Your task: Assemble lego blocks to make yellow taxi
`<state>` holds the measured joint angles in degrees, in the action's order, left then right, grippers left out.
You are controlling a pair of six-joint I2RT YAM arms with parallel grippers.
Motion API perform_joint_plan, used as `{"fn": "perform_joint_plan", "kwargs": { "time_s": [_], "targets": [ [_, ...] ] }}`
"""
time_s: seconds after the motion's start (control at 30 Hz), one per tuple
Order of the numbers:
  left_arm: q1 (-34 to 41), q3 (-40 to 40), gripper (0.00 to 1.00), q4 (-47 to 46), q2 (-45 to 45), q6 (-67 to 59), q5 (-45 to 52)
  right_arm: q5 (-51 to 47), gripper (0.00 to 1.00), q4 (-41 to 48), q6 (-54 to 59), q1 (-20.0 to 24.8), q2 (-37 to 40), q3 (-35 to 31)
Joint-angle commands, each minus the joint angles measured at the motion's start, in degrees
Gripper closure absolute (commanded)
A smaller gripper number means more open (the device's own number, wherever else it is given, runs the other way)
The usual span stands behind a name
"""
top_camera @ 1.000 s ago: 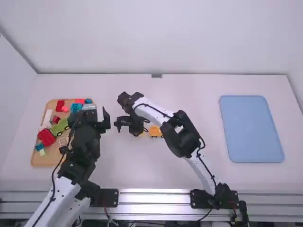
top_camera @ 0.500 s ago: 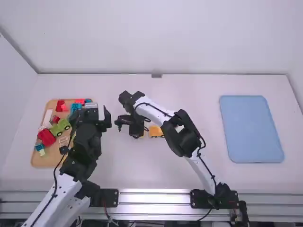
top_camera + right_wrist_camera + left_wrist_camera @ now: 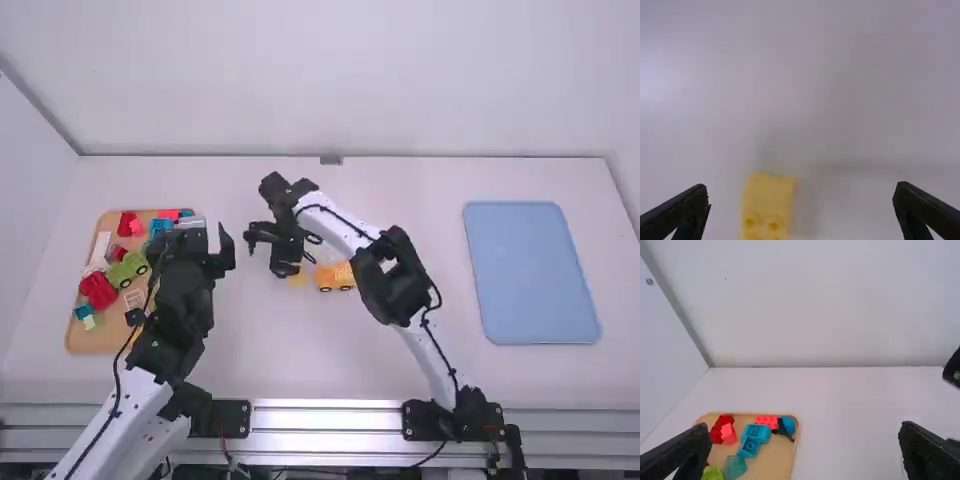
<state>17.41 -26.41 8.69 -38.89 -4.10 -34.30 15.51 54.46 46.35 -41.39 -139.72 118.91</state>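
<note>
Behind our white desk [image 3: 400,350] we see a pale wall [image 3: 340,80]; the yellow block [image 3: 297,279] lies near the wheeled piece [image 3: 336,276]. Our left pincer [image 3: 190,240] and right pincer [image 3: 268,257] gape wide (both empty).

The right gripper [image 3: 267,258] is a little farther from the camera than before, its arm shifted slightly right, and more of the small yellow block [image 3: 297,279] beside it now shows.

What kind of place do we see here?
Probably a robotics lab or test station: two robot arms mounted at a white table, with toy blocks and a blue tray.
</note>
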Motion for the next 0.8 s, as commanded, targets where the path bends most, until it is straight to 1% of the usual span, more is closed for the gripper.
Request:
{"fn": "perform_joint_plan", "kwargs": {
  "time_s": [0.0, 0.07, 0.23, 0.27, 0.33, 0.47, 0.57, 0.63, 0.67, 0.77],
  "targets": [
    [-0.15, -1.18, 0.01, 1.31, 0.22, -0.22, -2.34, 1.42, 0.02, -1.86, -4.42, 2.36, 1.18, 3.41],
    [-0.26, -1.18, 0.01, 2.34, 0.22, -0.20, -4.81, 1.18, 0.02, -3.17, -7.43, 3.69, 1.27, 5.75],
    [-0.04, -1.16, 0.01, 2.16, 0.22, -0.20, -5.75, 1.11, 0.02, -2.34, -10.54, 6.58, 1.53, 10.95],
    [-0.04, -1.16, 0.01, 2.12, 0.22, -0.17, -5.73, 1.18, 0.02, -2.29, -10.54, 6.67, 1.53, 11.13],
    [-0.20, -1.16, 0.01, 0.81, 0.22, 0.68, -2.99, 1.44, 0.02, -1.42, -10.14, 7.87, 1.75, 12.74],
    [-0.70, -1.16, 0.01, 2.36, -0.96, -1.66, 5.27, 2.45, 0.02, -0.87, -9.90, 10.34, 3.06, 13.35],
    [-0.24, -1.77, 0.01, 4.57, -4.85, -8.83, 12.68, 5.20, 0.02, -0.85, -8.63, 12.17, 3.89, 13.35],
    [-0.61, -4.07, 0.01, 4.61, -9.70, -7.21, 12.74, 6.19, 0.02, -0.22, -8.46, 13.86, 4.76, 13.35],
    [-0.76, -4.55, 0.01, 4.31, -10.43, -6.80, 12.63, 6.19, 0.02, -0.13, -8.50, 14.10, 4.87, 13.35],
    [-1.70, -10.91, 0.01, -1.49, -18.27, -5.60, 14.67, 6.82, 0.02, 0.98, -8.70, 16.31, 5.38, 13.35]
  ]
}}
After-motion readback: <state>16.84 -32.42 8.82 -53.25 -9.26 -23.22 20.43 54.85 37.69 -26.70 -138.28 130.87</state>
